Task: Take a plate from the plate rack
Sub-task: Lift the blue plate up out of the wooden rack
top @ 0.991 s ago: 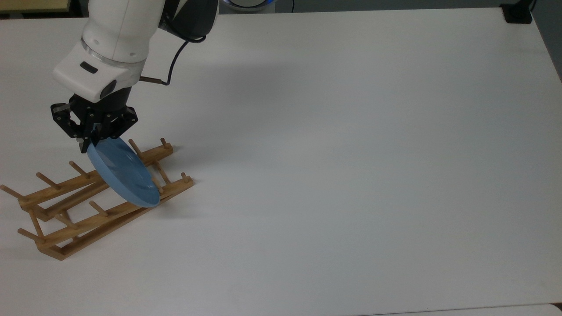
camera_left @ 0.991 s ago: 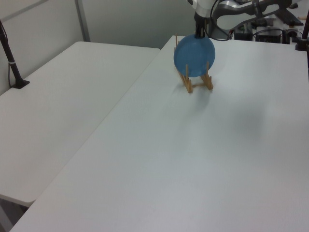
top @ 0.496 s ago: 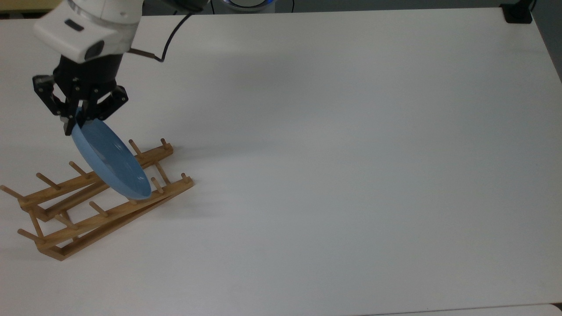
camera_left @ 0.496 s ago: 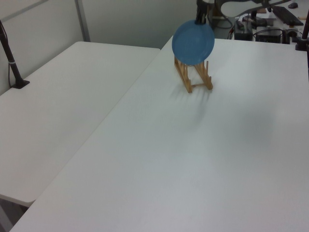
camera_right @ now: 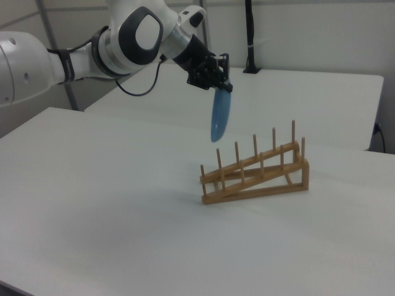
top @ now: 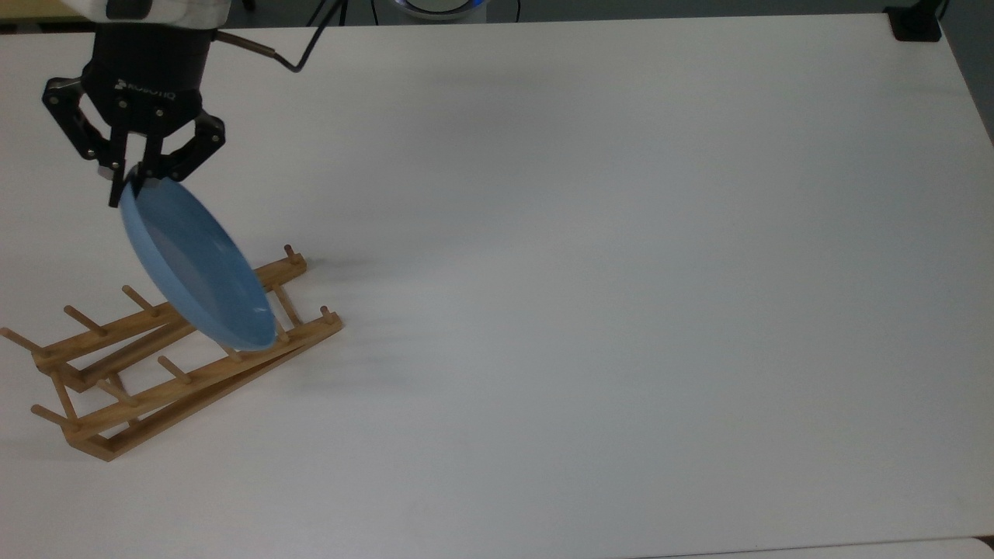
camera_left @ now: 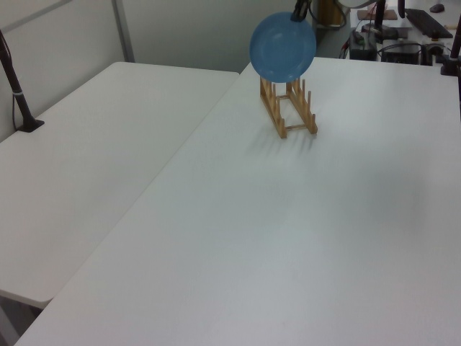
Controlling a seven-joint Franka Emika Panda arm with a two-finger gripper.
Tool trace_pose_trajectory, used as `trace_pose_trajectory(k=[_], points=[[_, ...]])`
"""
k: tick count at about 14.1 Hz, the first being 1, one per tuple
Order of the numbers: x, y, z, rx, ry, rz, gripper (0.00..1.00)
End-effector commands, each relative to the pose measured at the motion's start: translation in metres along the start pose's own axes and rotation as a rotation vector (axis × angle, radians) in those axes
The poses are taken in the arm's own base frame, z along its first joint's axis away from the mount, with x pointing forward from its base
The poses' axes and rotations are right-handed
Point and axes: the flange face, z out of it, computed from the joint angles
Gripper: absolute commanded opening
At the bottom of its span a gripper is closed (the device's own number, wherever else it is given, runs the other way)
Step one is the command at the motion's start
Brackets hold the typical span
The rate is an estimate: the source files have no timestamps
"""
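Observation:
The light-blue plate hangs on edge in the air, clear above the wooden plate rack. My black gripper is shut on the plate's top rim, seen at the top view's upper left. In the right view the plate hangs nearly upright, above the low end of the rack at the right view's left. The rack stands on the white table with no plate between its pegs.
A second white table adjoins the first one at the left view's left, with a black post on it. Small dark devices and cables lie behind the rack in the left view. A black mount sits at the top view's upper right corner.
The gripper has risen with the plate, lifting it out from between the rack's pegs until it hangs free above them. The rack has stayed put.

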Motion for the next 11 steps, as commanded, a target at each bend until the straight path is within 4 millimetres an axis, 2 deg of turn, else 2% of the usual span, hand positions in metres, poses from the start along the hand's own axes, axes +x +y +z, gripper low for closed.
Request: trace_pose_trajectory(k=[1,6,9,11], points=[[-0.008,-0.004,-0.032,0.143,-0.026,0.154,0.01],[-0.023,-0.013,-0.057,0.367,-0.131,0.265,0.01],[-0.039,-0.035,-0.051,0.489,-0.277,0.244,0.01],[-0.058,-0.054,-0.035,0.573,-0.406,0.157,0.01]])
